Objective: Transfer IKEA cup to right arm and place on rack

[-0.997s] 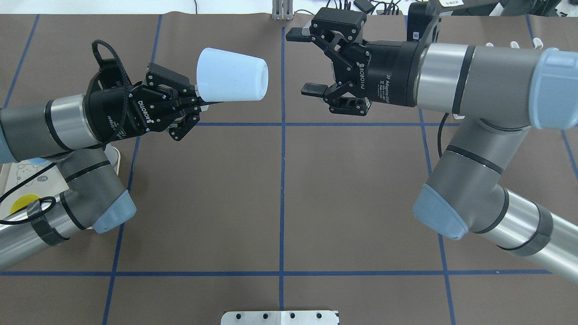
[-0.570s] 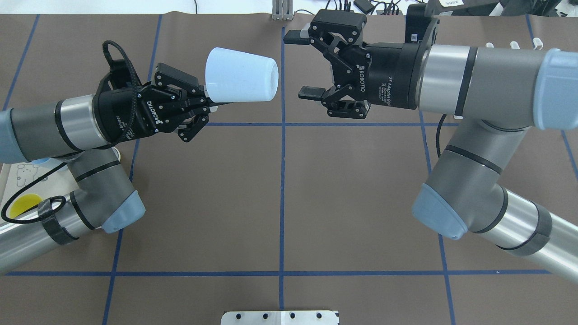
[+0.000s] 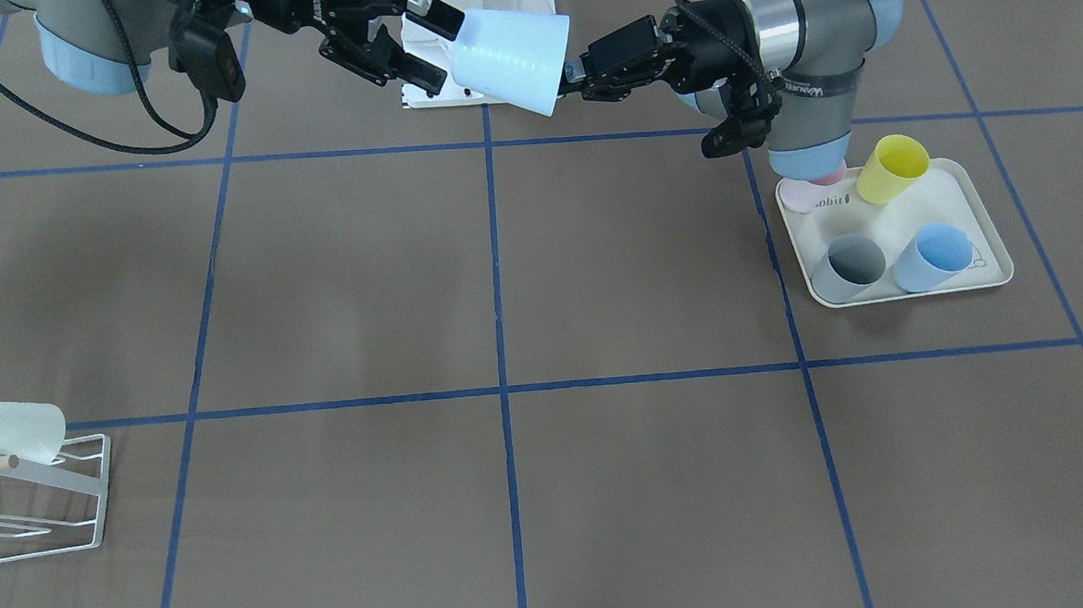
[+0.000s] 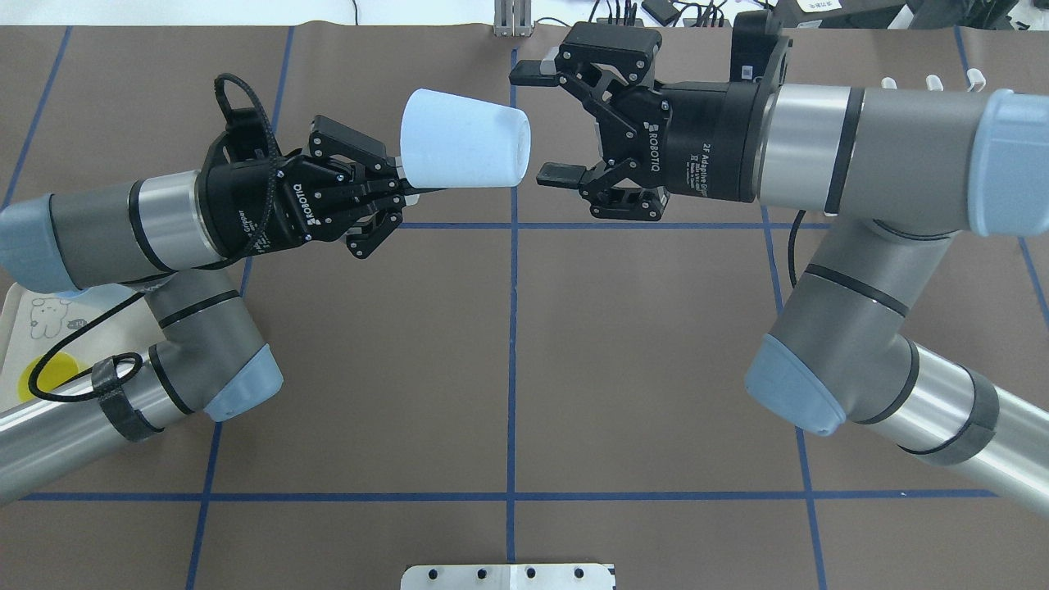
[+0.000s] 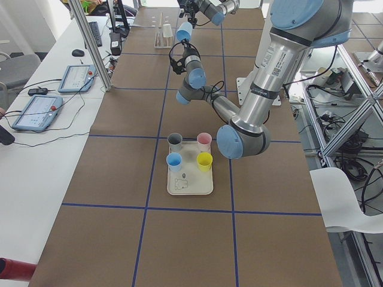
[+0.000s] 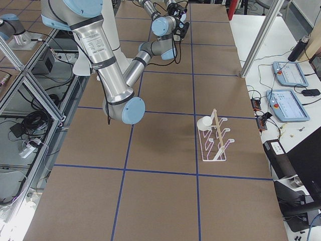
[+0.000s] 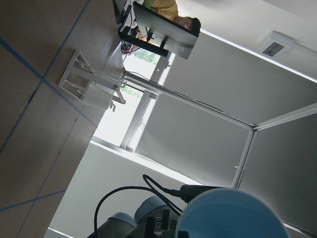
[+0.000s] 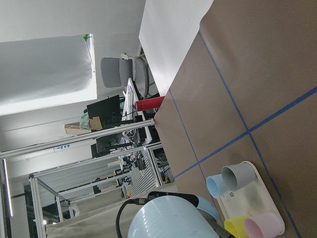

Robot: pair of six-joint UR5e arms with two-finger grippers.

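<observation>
You have the cup (image 4: pixel 463 139) mid-air, lying on its side: the left gripper (image 4: pixel 399 186) pinches its rim, and its closed base points straight into the right gripper (image 4: pixel 542 124) (jaws spread wide, tips just flanking that base), so the right arm takes it end-on

We see a cream tray (image 3: pixel 948 192) at the right of the frame. A yellow cup (image 3: pixel 891 168), a gray cup (image 3: pixel 848 267), a blue cup (image 3: pixel 936 256) and a pink cup (image 5: pixel 204 142) sit in it. Blue lines (image 3: pixel 499 343) cross the brown table (image 3: pixel 632 271).
</observation>
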